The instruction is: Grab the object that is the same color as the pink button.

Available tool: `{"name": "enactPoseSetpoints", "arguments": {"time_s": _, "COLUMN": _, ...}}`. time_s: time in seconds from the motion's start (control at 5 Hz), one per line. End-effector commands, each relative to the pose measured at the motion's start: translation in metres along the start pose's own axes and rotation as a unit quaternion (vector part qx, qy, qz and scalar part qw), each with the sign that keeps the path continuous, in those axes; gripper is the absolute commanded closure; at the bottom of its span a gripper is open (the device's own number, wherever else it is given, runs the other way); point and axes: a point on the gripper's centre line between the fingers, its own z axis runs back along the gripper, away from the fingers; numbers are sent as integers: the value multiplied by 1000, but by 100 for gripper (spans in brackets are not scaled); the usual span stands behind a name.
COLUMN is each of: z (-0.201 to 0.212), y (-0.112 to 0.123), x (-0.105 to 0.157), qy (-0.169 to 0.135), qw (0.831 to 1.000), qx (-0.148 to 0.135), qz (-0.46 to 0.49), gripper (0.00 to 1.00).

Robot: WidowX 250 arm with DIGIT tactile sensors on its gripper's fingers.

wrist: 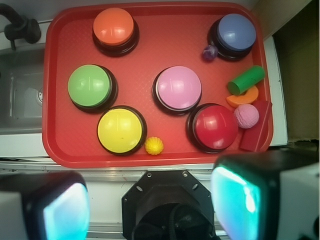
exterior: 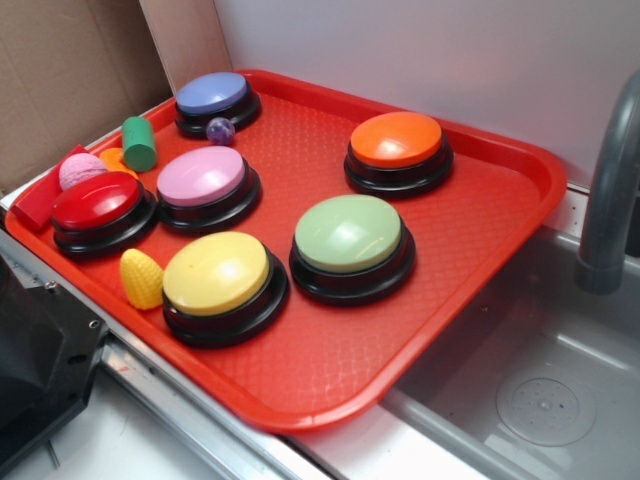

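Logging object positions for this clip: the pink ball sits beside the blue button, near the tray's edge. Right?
Not quite. The pink ball sits beside the red button, not the blue one; the wrist view shows this. It is near the tray's edge, as you say.

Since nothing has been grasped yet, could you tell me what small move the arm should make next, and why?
Probably shift toward the small pale-pink bumpy ball, then descend. It matches the large pink dome button and sits beside the large red dome button at the red plastic tray's edge, while the jaws stand open, off the tray.
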Motion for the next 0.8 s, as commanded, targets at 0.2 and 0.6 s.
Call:
{"name": "enactPoseSetpoints", "arguments": {"time_s": 0.2, "z": -9, "y": 16, "x": 5, "qy": -2, "qw": 998, "qx": -3, "qz": 57, "gripper": 0}}
{"name": "enactPoseSetpoints", "arguments": {"time_s": 0.6, "z": -45, "y": 43, "x": 25, "qy": -47, "qw": 978, "qx": -32, "qz": 202, "gripper": 0}}
